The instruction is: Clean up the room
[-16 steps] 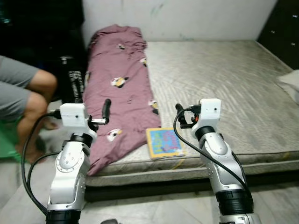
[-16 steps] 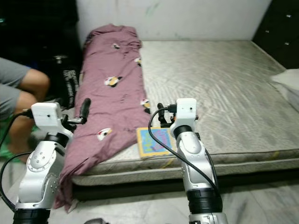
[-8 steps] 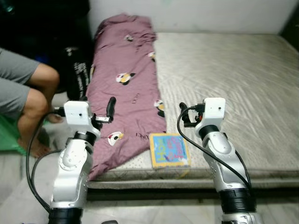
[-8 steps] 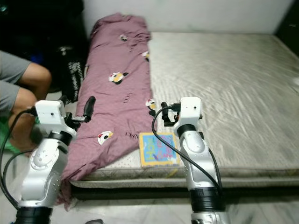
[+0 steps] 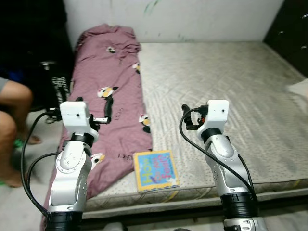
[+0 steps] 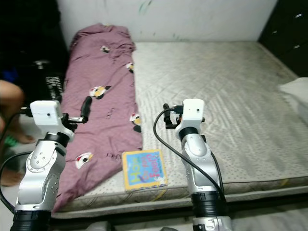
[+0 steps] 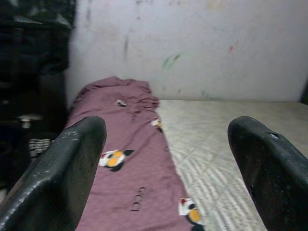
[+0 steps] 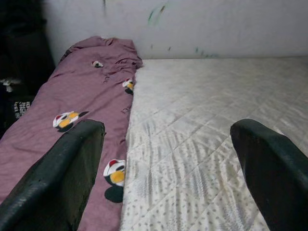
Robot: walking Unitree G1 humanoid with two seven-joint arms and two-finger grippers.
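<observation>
At the left edge of the head views a seated person's bare knee and lower leg (image 5: pixel 10 126) are cut off by the frame, and the black furniture (image 5: pixel 33 43) in the upper left is too dark to read. A white pillow corner (image 6: pixel 294 92) is clipped at the right edge, and the dark drawer unit (image 6: pixel 293 29) in the upper right is only partly shown. The maroon blanket printed with small penguin figures (image 5: pixel 108 82) lies lengthwise down the left side of the bare grey quilted mattress (image 5: pixel 226 77), its lower end hanging over the near edge. A colourful square children's book with a yellow border (image 5: pixel 155 170) lies flat on the mattress near the lower centre, its left edge touching the blanket. The left gripper (image 7: pixel 163 168) and the right gripper (image 8: pixel 166 168) both hover above the bed with fingers spread wide, holding nothing. Compared with half a second ago, the camera has swung rightward, so the person sits further out of frame.
</observation>
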